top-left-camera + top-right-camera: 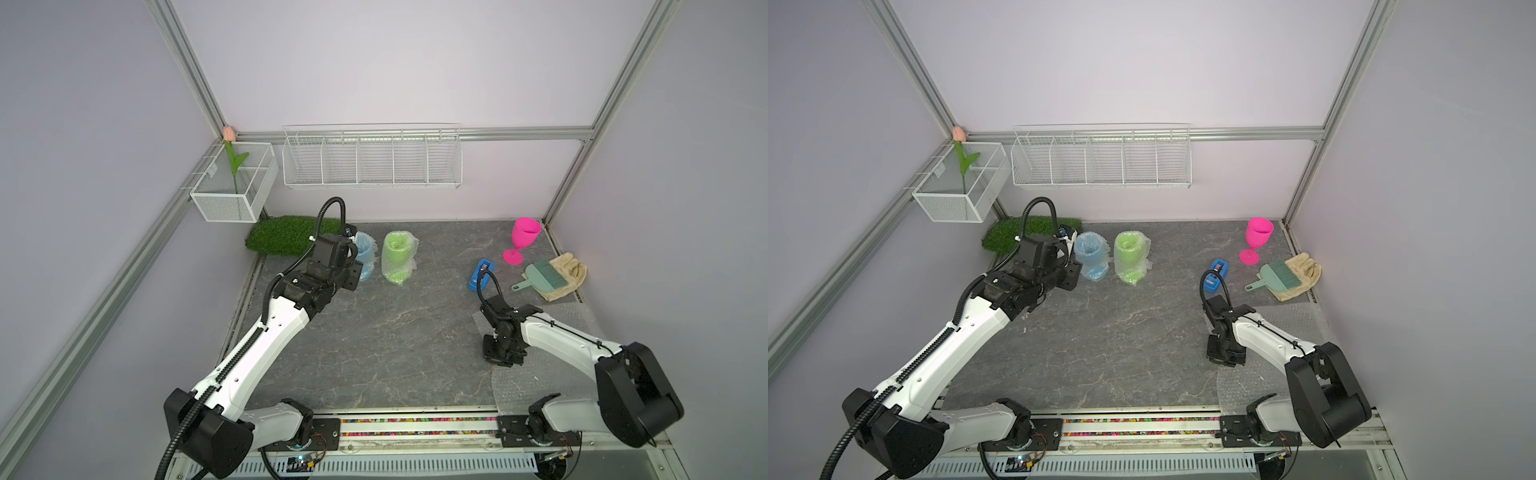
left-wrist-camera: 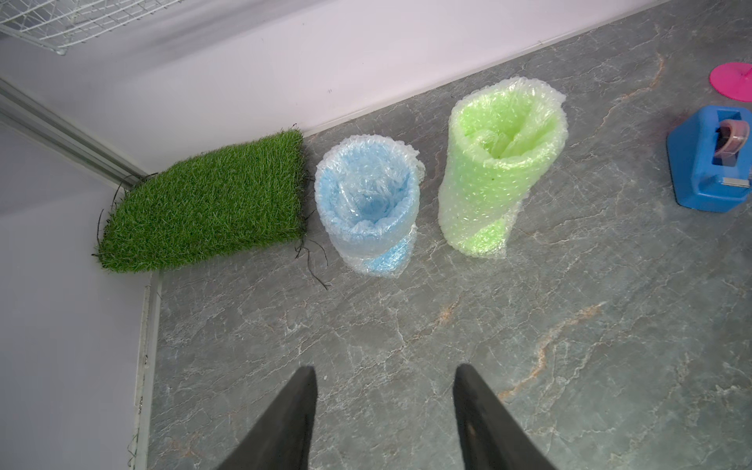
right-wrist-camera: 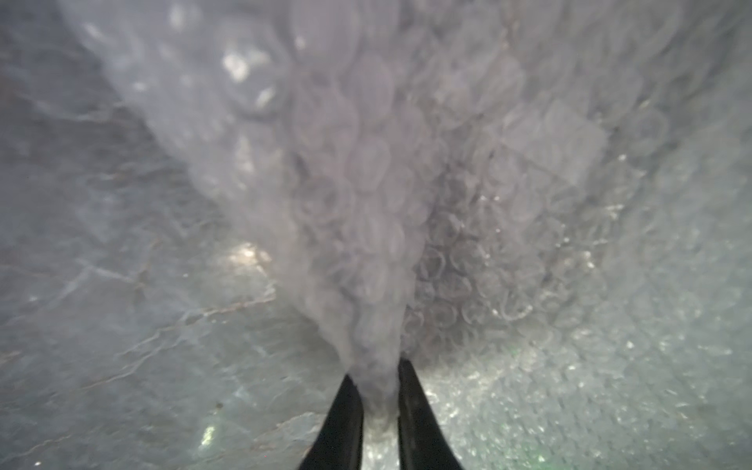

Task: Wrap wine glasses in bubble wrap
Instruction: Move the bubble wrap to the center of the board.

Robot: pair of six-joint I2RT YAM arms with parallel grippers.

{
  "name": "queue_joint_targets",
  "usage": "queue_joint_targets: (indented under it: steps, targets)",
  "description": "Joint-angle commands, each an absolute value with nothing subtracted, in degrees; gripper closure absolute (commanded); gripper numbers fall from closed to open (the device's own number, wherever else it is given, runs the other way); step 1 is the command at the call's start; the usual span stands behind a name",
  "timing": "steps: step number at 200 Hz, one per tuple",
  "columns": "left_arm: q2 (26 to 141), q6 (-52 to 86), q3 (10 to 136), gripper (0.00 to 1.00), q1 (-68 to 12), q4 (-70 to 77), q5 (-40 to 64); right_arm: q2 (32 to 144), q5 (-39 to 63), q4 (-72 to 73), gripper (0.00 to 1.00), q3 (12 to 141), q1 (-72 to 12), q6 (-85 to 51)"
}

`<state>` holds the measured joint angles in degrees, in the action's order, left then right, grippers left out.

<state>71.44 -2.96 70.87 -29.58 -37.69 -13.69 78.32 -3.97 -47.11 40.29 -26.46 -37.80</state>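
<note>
At front right: right claw [image 3: 375, 370] pinching a raised fold of bubble wrap [image 3: 366, 183]; sheet on bench [image 1: 395, 340]
Mid left: left claw [image 2: 384, 367] open, empty
Far back: blue goblet [image 2: 366, 203], green goblet [image 2: 500, 162] upright, wrapped; pink goblet [image 1: 524, 237] bare, at right

Grass mat [image 1: 282, 239] in far corner; blue tape dispenser [image 1: 481, 275] near teal brush [image 1: 542, 277] on beige glove [image 1: 575, 268].

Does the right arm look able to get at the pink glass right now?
Likely not yet: the right arm has its jaws shut on bubble wrap. The pink glass stands upright and bare, and the way between tape dispenser and brush looks free.
</note>
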Motion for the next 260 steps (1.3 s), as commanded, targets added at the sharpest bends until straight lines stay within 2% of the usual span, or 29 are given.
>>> queue_joint_targets:
  steps: [1,75,119,160,184,237,248,260]
  targets:
    - [70.75,-3.98,70.22,0.44,-29.45,-36.65,-13.70,78.62,-4.85,-48.15,0.84,44.42,-29.71,-41.21]
    - [70.23,-2.47,70.66,0.45,-29.44,-36.65,-10.05,84.43,3.14,-39.81,0.88,57.13,-42.88,-53.65]
    - [68.54,-2.24,70.32,0.45,-29.44,-36.57,-8.40,95.13,3.21,-35.47,0.88,67.05,-52.10,-57.80]
    - [67.26,-1.36,69.70,0.45,-29.44,-35.96,-4.89,106.74,5.41,-32.38,0.88,76.45,-56.89,-58.25]
    - [66.72,-0.69,69.56,0.45,-29.44,-35.53,-3.23,110.23,5.88,-29.90,0.83,79.09,-58.42,-59.01]
    - [66.27,0.09,69.46,0.46,-29.53,-34.99,-0.14,113.64,2.76,-28.50,0.81,82.78,-59.38,-56.93]
    - [65.99,0.21,69.15,0.46,-29.53,-34.76,-0.43,113.82,2.81,-28.66,0.76,83.39,-59.33,-56.23]
    - [65.59,0.46,68.91,0.46,-29.53,-34.55,-0.69,113.54,2.56,-29.53,0.66,84.43,-59.40,-55.21]
